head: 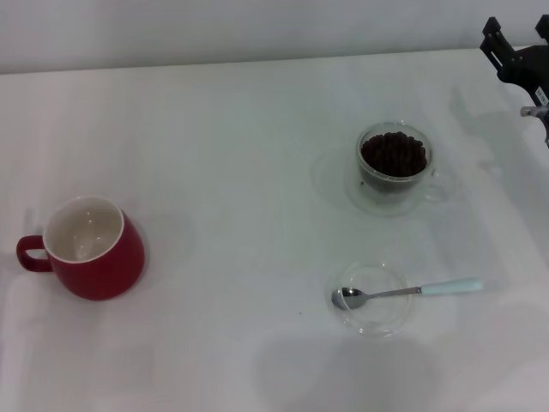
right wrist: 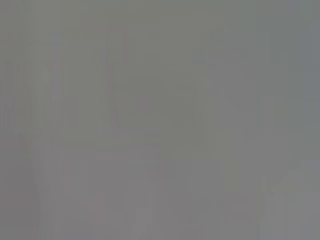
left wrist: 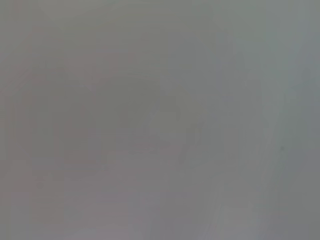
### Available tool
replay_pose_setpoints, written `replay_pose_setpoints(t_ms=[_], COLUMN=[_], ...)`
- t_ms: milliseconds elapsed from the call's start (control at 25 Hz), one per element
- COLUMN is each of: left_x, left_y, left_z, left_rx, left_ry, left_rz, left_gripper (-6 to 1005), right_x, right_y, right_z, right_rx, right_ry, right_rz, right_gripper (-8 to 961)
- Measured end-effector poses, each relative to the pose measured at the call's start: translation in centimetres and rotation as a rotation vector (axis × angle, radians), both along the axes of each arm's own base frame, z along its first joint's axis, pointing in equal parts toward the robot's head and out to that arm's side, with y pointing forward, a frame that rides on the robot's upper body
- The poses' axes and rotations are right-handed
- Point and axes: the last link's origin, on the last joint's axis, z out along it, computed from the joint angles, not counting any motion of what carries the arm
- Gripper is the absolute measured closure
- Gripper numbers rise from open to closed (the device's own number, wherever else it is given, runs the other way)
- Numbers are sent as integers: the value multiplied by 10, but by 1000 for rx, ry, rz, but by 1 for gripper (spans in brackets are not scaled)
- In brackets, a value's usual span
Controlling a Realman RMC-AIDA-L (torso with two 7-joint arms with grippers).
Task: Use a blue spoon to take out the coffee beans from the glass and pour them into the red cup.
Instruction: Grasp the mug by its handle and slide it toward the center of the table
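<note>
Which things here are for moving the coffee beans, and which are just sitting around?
For the job:
- blue spoon
- coffee beans
- glass holding them
- red cup
- right tool, far right edge

Just sitting around:
- clear saucers under the spoon's bowl and the glass
- white table

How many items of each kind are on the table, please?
Cups: 2, the red cup and the glass of beans
Spoons: 1, the spoon
Saucers: 2, the saucers
Total: 5
</note>
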Motion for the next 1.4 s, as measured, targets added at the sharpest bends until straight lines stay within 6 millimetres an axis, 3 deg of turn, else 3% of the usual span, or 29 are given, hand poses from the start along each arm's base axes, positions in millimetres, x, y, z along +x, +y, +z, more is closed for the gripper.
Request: replay_pose_setpoints(t_ms=[480, 840, 960, 1400], left_x=[-1, -8, -14, -33], left_y=[-14, -54, -80, -87], left_z=[-4, -12, -15, -11], left_rx=[-26, -117, -174, -247], left_ry=[17, 88, 190, 331], left_rz=[-16, -62, -88, -59], left_gripper=[111, 111, 110, 118], right_x=[11, 13, 11, 14], right_y=[-2, 1, 4, 4], right_z=[3, 7, 7, 11], right_rx=[-36, -35, -39, -30], right_ry=[29, 2, -5, -15], right_rz=[-26, -36, -34, -45], right_gripper=[117, 118, 118, 119])
